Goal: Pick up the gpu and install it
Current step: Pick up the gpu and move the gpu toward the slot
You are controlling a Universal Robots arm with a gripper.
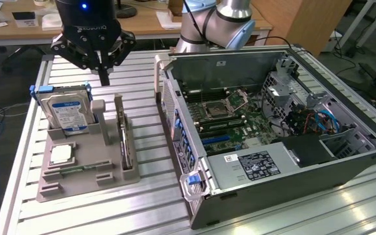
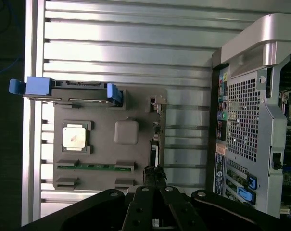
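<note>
Nearest the camera, an open grey metal computer tower (image 1: 273, 161) lies on its side along the slatted aluminium worktop's (image 1: 142, 205) edge on the exterior view's right. Toward the opposite edge sits a grey plastic parts holder (image 1: 77, 183). The gpu (image 1: 126, 142), a thin dark card, stands on edge in the holder's slot nearest the tower. Above the holder's far end hangs the black gripper (image 1: 103, 73), fingers pressed together, empty.

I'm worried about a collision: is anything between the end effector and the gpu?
Nothing visible. The end effector hangs above the gpu with open air between; the hard drive stands off to the side.
</note>
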